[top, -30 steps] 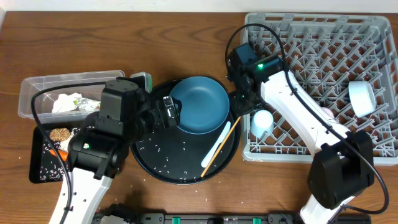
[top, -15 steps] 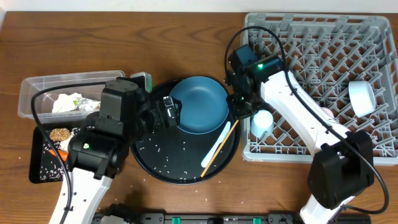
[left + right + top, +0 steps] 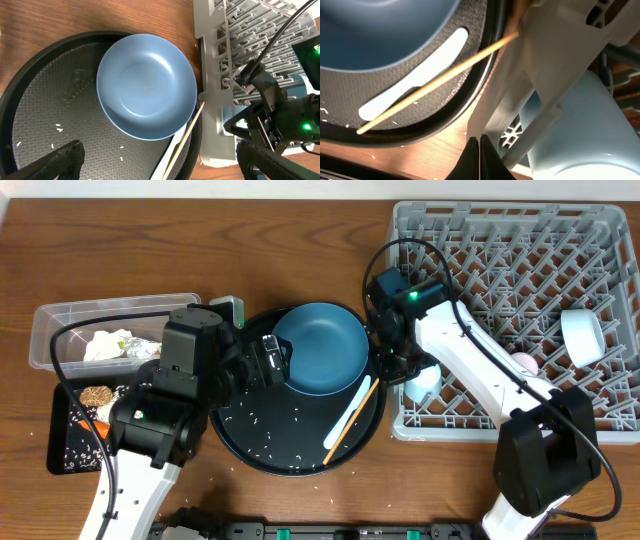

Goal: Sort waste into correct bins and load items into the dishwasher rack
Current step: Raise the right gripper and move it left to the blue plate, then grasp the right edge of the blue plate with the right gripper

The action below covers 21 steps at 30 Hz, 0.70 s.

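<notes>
Two arms meet at the dark blue bowl (image 3: 320, 348) overhead; fingers of the right gripper (image 3: 393, 366) hide under its wrist, just beside the light blue cup (image 3: 421, 378). Left wrist: our left gripper (image 3: 157, 152) gapes wide, fingers cut off, the smooth bowl ahead, clear of both. Right wrist: we see jaws pinched shut on nothing; wooden chopstick (image 3: 435, 84) and flat white utensil (image 3: 432, 57) lie ahead on the pebbled black tray (image 3: 440, 102), cup blurred rightward.
</notes>
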Each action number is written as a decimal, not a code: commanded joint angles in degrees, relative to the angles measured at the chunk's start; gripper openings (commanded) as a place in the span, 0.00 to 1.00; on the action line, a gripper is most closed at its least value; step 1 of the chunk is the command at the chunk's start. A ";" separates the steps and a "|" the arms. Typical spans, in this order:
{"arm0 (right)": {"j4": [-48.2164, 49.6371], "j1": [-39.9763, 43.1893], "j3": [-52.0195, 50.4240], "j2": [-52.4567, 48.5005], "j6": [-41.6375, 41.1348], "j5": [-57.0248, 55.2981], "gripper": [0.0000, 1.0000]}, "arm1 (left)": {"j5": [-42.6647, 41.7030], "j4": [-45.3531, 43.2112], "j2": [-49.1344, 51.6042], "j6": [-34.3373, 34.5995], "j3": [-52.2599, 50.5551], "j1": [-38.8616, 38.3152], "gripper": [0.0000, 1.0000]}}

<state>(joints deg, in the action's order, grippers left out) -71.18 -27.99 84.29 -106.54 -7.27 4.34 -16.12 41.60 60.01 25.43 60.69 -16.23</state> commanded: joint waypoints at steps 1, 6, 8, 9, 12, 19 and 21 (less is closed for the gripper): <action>-1.27 0.48 -0.83 0.07 -0.85 -5.03 0.01 | 0.55 -0.04 -0.15 -0.92 0.46 0.20 0.98; -1.46 0.87 -0.83 0.07 -0.85 -5.86 0.01 | 0.55 -0.04 -0.15 -0.92 0.46 0.20 0.98; -1.22 0.85 -0.81 0.07 -0.87 -5.81 0.01 | 0.55 -0.04 -0.15 -0.92 0.46 0.20 0.98; -1.09 0.85 -0.79 0.09 -0.87 -5.70 0.01 | 0.55 -0.04 -0.15 -0.94 0.46 0.20 0.98; -0.76 0.85 -0.09 0.15 -0.85 -3.08 0.01 | 0.55 -0.04 -0.15 -0.92 0.46 0.20 0.98; -0.57 0.79 7.41 0.15 -0.83 3.34 0.01 | 0.55 -0.04 -0.15 -0.92 0.46 0.20 0.98; 0.85 0.81 10.05 0.15 -0.85 3.69 0.04 | 0.55 -0.04 -0.15 -0.92 0.46 0.20 0.98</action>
<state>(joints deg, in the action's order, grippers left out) -71.31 -27.86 90.30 -106.54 -7.27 5.96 -16.12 41.60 60.01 25.43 60.69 -16.23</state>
